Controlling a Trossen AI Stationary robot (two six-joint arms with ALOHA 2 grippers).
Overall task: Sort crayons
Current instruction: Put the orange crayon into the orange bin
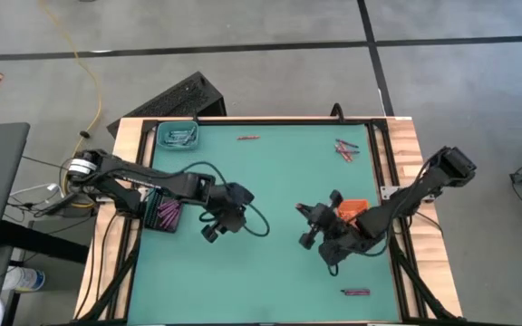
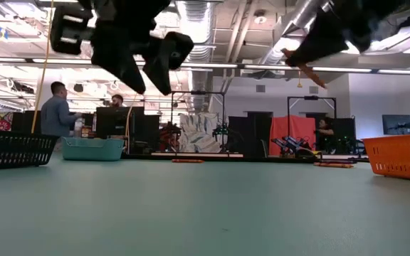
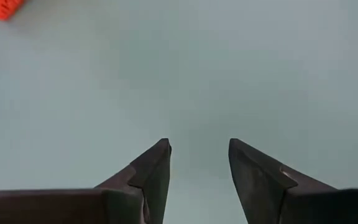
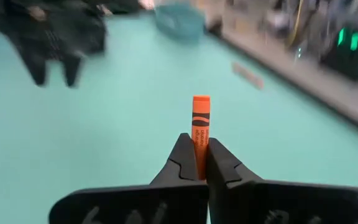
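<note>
One orange crayon (image 4: 201,127) sits pinched in the right gripper (image 4: 196,163), mid-right in the high view; a loose pinch could drop it beside the orange tray (image 1: 352,211). The left gripper (image 3: 199,167), centre-left, gapes empty.

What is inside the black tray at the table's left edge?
Purple crayons lie packed side by side in the black tray. The left arm crosses over the tray's far part, so whatever lies under it there cannot be seen.

No legible text anywhere but "naranja" on the held crayon.
</note>
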